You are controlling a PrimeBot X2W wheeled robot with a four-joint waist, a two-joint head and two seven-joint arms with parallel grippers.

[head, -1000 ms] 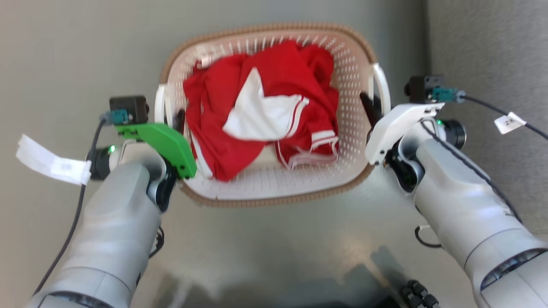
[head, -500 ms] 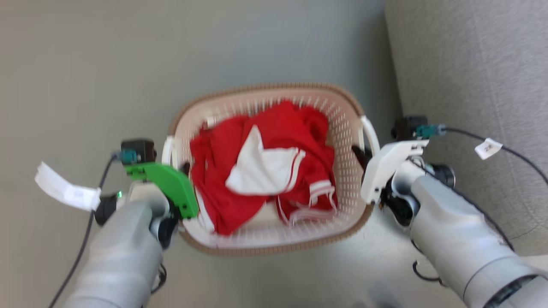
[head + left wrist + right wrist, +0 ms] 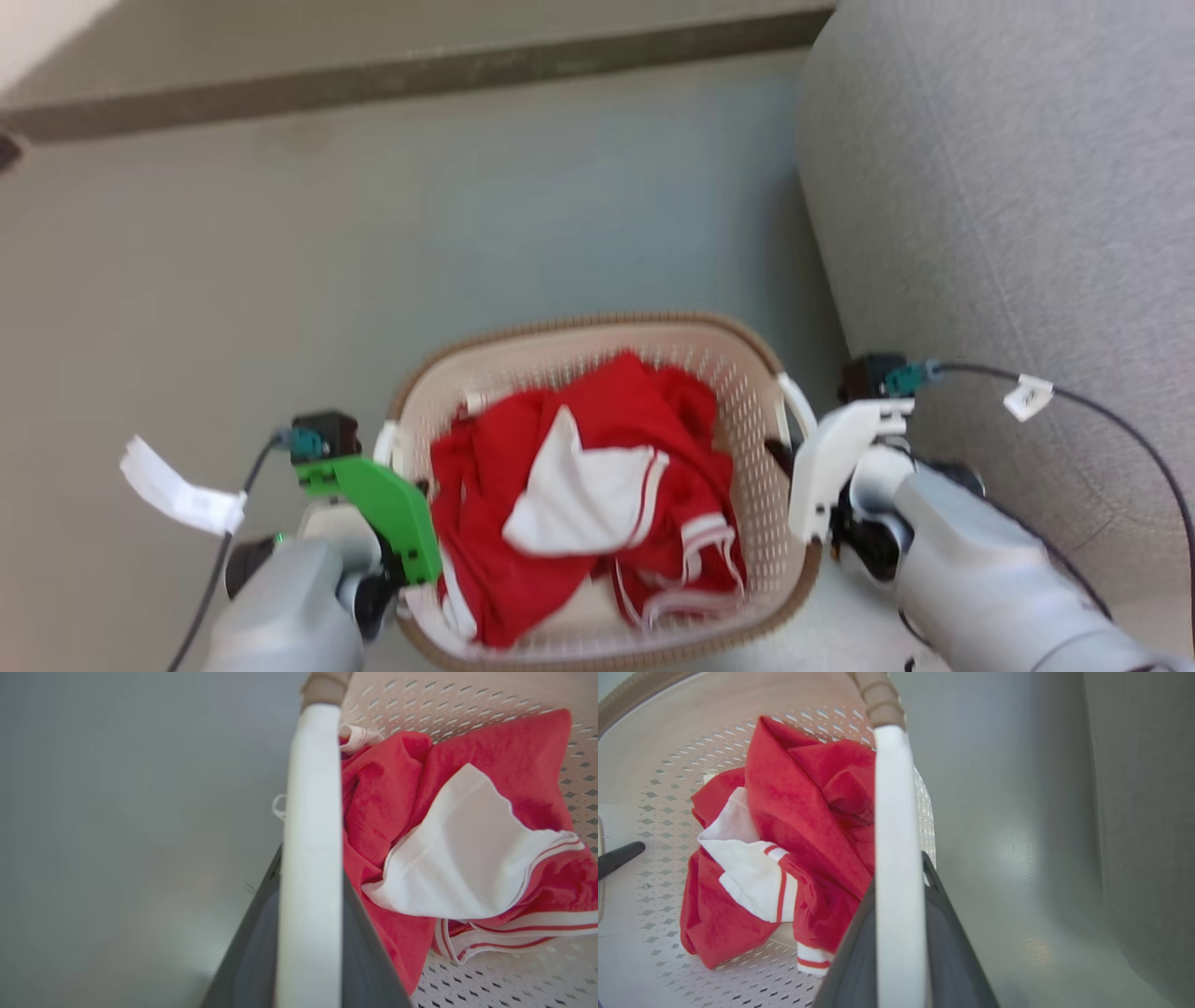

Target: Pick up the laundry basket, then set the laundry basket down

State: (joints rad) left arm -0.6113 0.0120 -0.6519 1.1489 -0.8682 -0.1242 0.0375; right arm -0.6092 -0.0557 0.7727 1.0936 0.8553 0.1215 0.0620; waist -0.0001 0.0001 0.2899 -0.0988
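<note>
Red-and-white garment (image 3: 597, 485), grey sofa (image 3: 1008, 187)

1. Setting: a domestic room, probably a living area.
2. Right side: grey fabric-upholstered furniture (image 3: 1008, 187) with a rounded corner, sofa-like.
3. Floor (image 3: 373, 261): smooth, grey, slightly glossy. A dark skirting strip (image 3: 420, 70) runs along the far edge.
4. Near side: laundry basket (image 3: 579, 323) containing crumpled red-and-white clothing (image 3: 653, 420).

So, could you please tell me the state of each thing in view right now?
Basket: upright, loaded, held by both side handles.
Clothes: crumpled, lying loose inside the basket.
Left gripper: shut on the left handle.
Right gripper: shut on the right handle.
</note>
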